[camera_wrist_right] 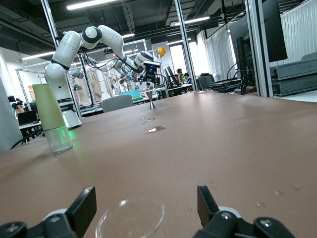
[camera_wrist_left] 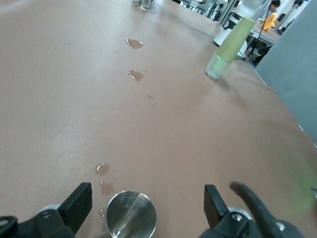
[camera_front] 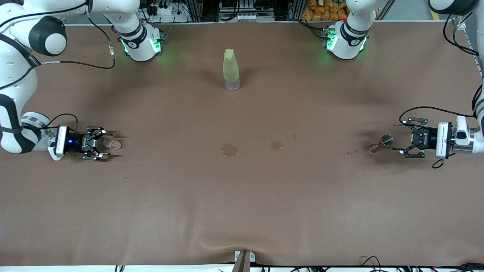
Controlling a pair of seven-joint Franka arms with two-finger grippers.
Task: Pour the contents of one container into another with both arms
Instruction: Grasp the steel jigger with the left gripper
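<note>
Left gripper (camera_front: pixel 400 141) spread wide short of & above upright metal jigger (camera_front: pixel 382 142), right gripper (camera_front: pixel 106 142) spread round clear glass (camera_front: pixel 112 143) — both axes vertical, bottle (camera_front: pixel 231 70) upright btwn bases.

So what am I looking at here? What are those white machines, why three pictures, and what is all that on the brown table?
Those are two robot arms, each ending in a black claw. The big picture is shot from high up, facing them; the other two come from small cameras on each arm's wrist.

On the brown table a green-capped bottle stands upright near the arms' bases. Small puddles lie nearer the front camera, spilled liquid by the look of it.

The right claw sits low at its end of the table, fingers spread around a small clear glass and not closed on it. The left claw is wide open at the other end, with a little metal cup just ahead of and below its fingers. Neither is lifted.
</note>
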